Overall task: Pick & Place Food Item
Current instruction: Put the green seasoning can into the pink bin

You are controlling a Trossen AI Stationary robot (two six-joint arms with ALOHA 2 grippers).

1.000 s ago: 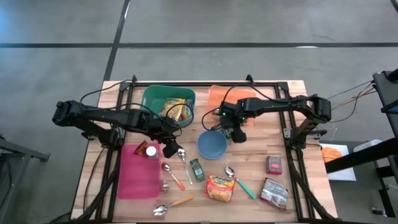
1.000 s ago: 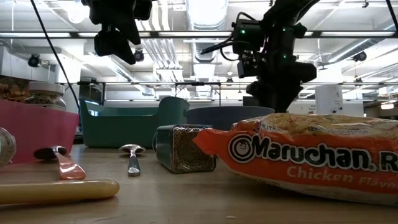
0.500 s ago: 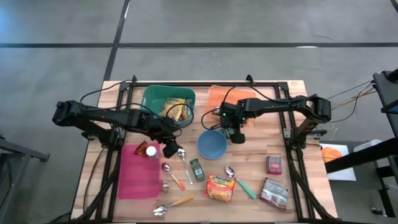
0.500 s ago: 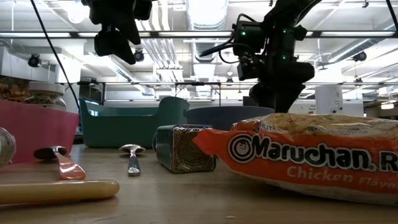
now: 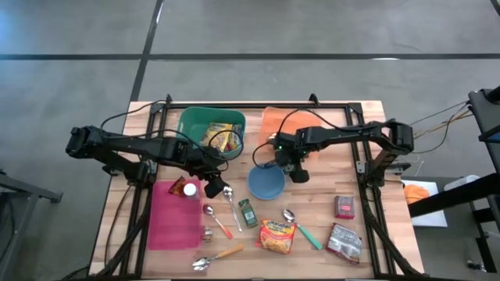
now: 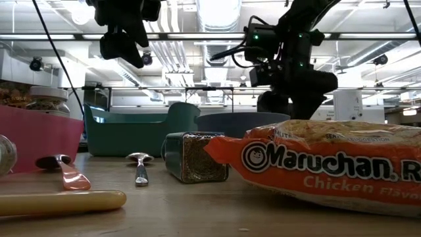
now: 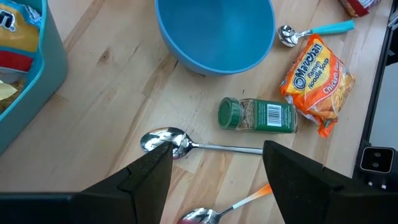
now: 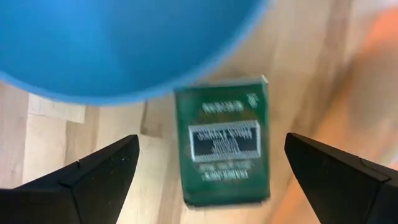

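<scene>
A flat green packet with a white label [image 8: 224, 140] lies on the wooden table beside the blue bowl [image 8: 118, 43], close to an orange mat [image 8: 376, 56]. My right gripper [image 8: 211, 142] hangs above it, open, pointing down, one finger on either side of the packet and clear of it. In the high view this gripper [image 5: 295, 170] covers the packet, just right of the bowl [image 5: 264, 183]. My left gripper [image 5: 213, 186] waits open above a metal spoon [image 7: 166, 139], left of the bowl, with nothing between its fingers.
A green bin [image 5: 195, 125] with snack packets stands at the back. A pink tray [image 5: 173, 222] with a jar lies at the left. In front lie a spice jar [image 5: 248, 212], a ramen packet [image 5: 277, 236], several spoons and two more packets [image 5: 344, 207] at the right.
My right gripper has sunk slightly beside the blue bowl, and in the low view its fingers stand wider apart than a second ago. The left arm has kept still.
</scene>
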